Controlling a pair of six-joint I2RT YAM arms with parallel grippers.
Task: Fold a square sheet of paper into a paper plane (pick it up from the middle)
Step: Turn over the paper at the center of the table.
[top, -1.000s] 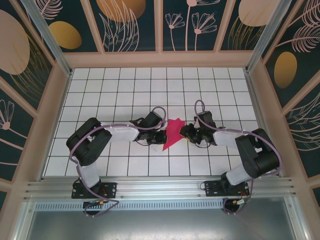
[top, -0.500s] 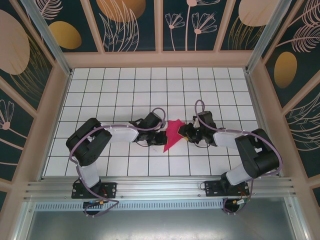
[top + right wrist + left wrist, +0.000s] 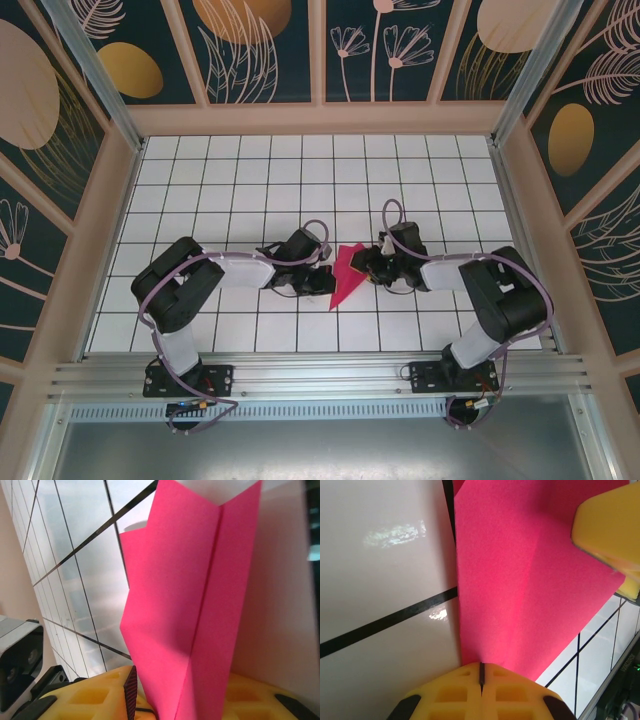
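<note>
Glossy white floor tiles (image 3: 250, 180) ruled with black grid lines catch bright glare (image 3: 395, 532). Dark teal wall panels (image 3: 265, 60) printed with pale leaves and orange ovals, in light wooden framing (image 3: 320, 118), enclose three sides; a ribbed aluminium rail (image 3: 320, 372) runs along the floor's near edge.

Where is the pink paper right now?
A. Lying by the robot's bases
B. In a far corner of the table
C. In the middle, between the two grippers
C: the folded pink paper sits in the middle of the tiled table, with the left gripper pinched shut on one edge and the right gripper at its other side.
</note>
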